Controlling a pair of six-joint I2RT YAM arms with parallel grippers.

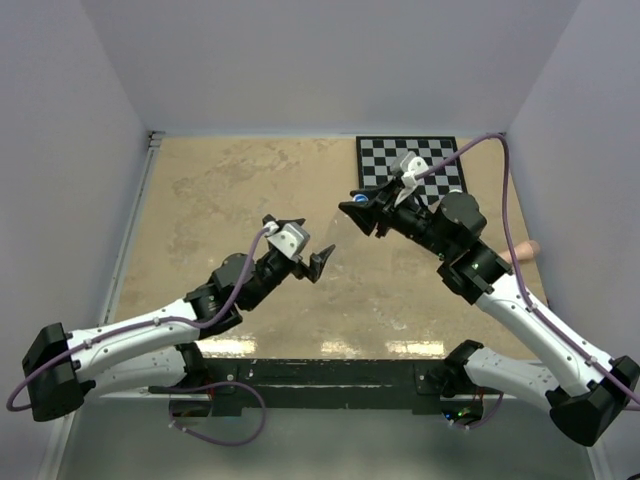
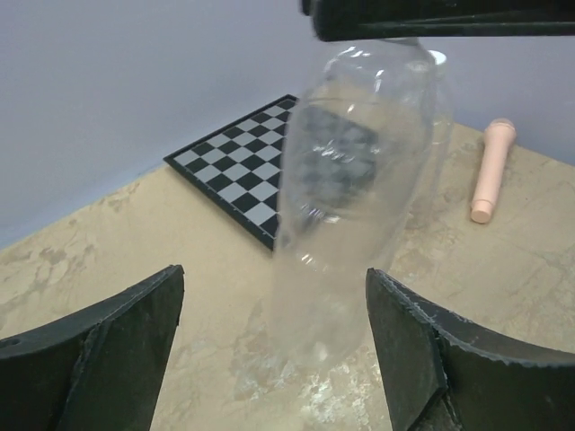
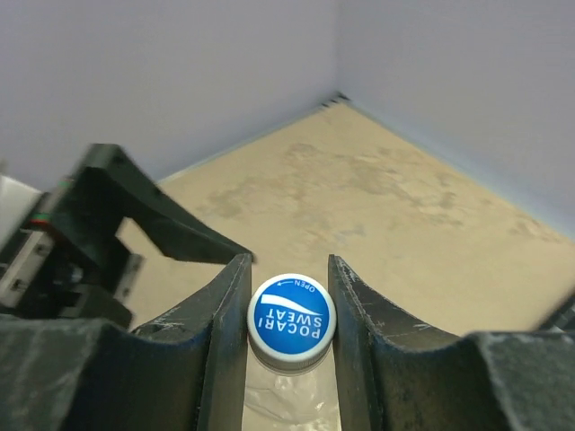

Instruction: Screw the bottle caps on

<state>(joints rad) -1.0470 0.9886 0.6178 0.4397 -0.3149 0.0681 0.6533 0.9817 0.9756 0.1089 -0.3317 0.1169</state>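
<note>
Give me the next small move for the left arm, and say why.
Probably draw the left gripper back from the clear bottle. Its fingers stand open either side of the body without touching, while the right gripper pinches the blue cap on the neck. Backing away should let the right gripper carry the bottle off freely.

We find a bottle [image 2: 359, 197] hanging in the air, between the two arms. A cap [image 3: 290, 321] sits on its neck, pinched between the fingers of the right gripper [image 3: 289, 296] above. The left gripper [image 2: 274, 274] has a finger on either side of the bottle's lower body, apart from it. A checkerboard [image 2: 238, 175] lies behind the bottle, a stick [image 2: 491, 171] to its right.
</note>
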